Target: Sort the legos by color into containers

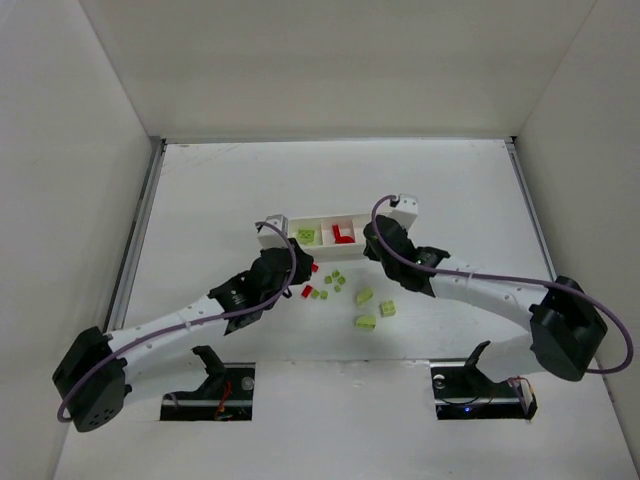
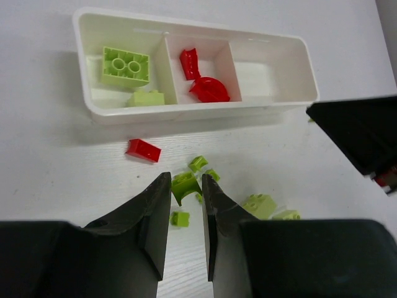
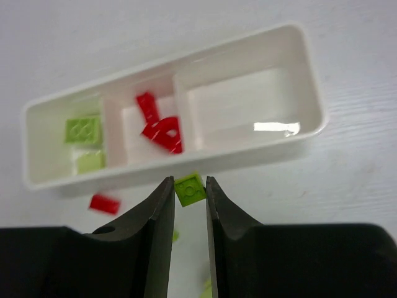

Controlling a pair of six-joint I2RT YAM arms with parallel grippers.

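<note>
The white tray [image 1: 325,218] holds two lime green legos [image 2: 125,66] in its left compartment and two red ones [image 2: 208,89] in the middle one; its right compartment [image 3: 248,102] is bare. My left gripper [image 2: 185,177] is shut on a green arched lego [image 2: 183,187] just in front of the tray. My right gripper [image 3: 189,180] is shut on a small square green lego [image 3: 190,190], held in front of the tray's near wall. In the top view the left gripper [image 1: 300,272] and right gripper [image 1: 368,248] flank the tray, and the right arm hides its right end.
A loose red lego [image 2: 143,149] lies on the table near the tray's front wall. Several loose green legos [image 1: 364,296] lie scattered between the arms, some right by the left fingers [image 2: 180,218]. White walls enclose the table.
</note>
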